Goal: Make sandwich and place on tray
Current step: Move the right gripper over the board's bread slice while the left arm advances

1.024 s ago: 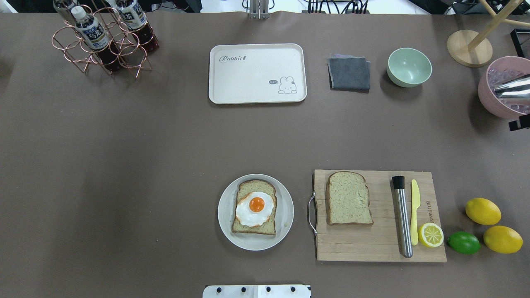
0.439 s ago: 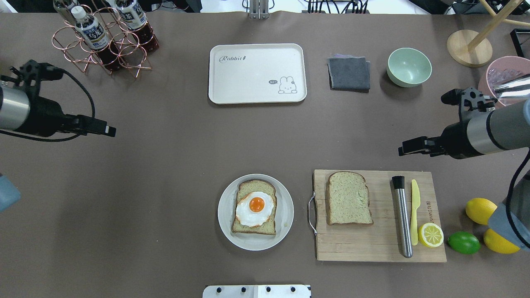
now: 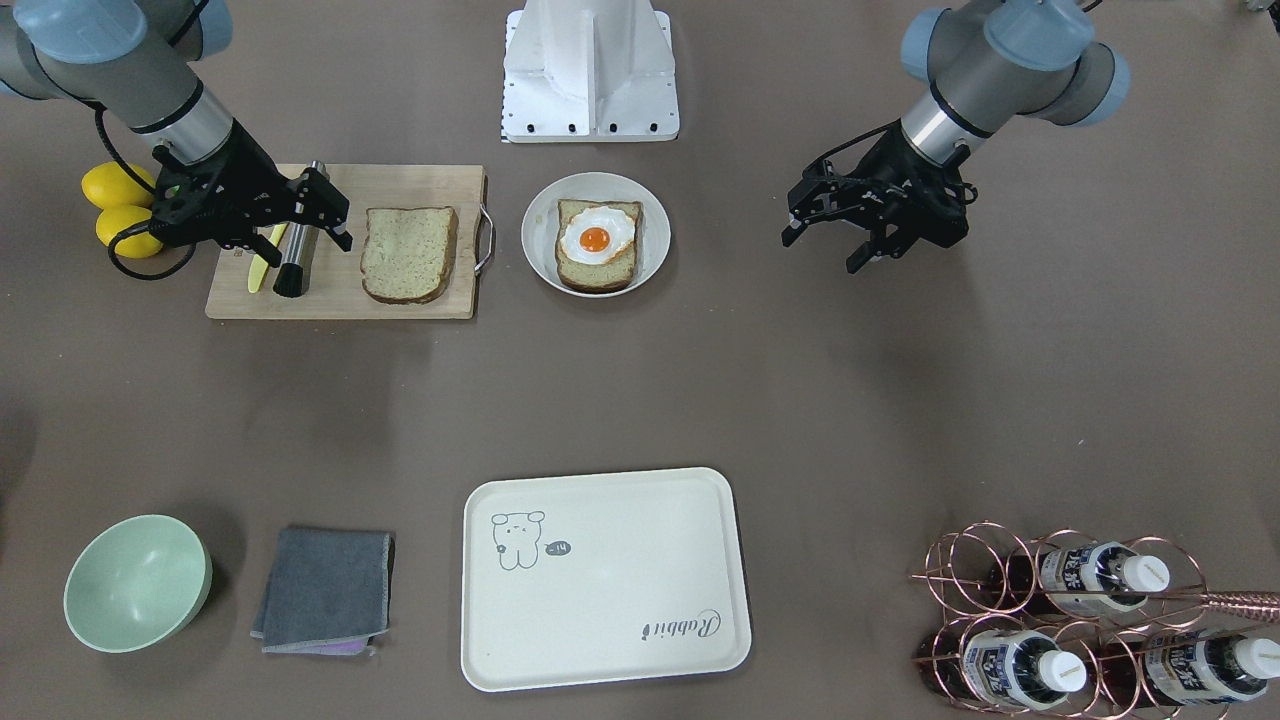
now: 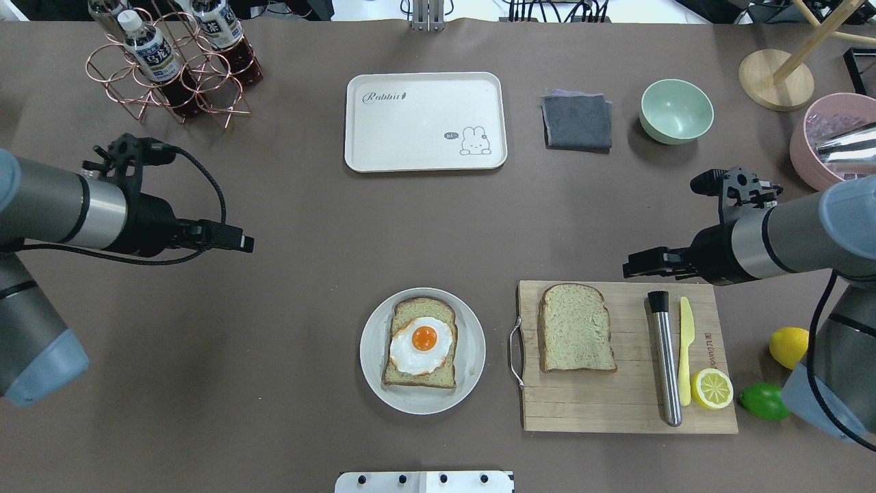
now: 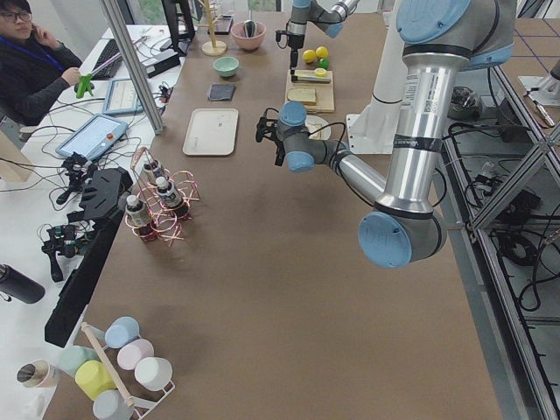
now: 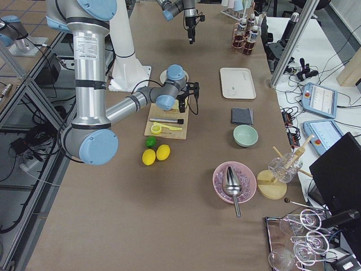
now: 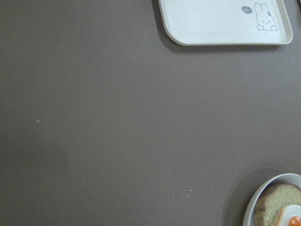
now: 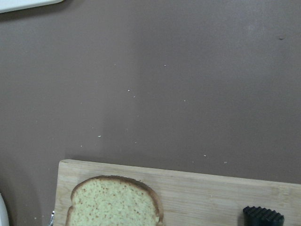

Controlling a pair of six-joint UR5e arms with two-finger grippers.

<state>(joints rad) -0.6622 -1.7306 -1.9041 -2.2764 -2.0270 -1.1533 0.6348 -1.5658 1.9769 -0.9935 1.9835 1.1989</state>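
One bread slice with a fried egg on top lies on a round white plate. A second bare slice lies on the wooden cutting board. The cream tray stands empty at the far middle. My left gripper is open and empty, above bare table left of the plate. My right gripper is open and empty, above the board's far edge near the muddler. The left wrist view shows the tray's corner and the plate's rim. The right wrist view shows the bare slice.
A steel muddler, a yellow knife and a lemon half lie on the board. Two lemons and a lime lie to its right. A grey cloth, green bowl, pink bowl and bottle rack stand at the back.
Both arms have come in from the table's sides toward the middle, the right one reaching the board's far edge. The bread, egg and tray have not moved.
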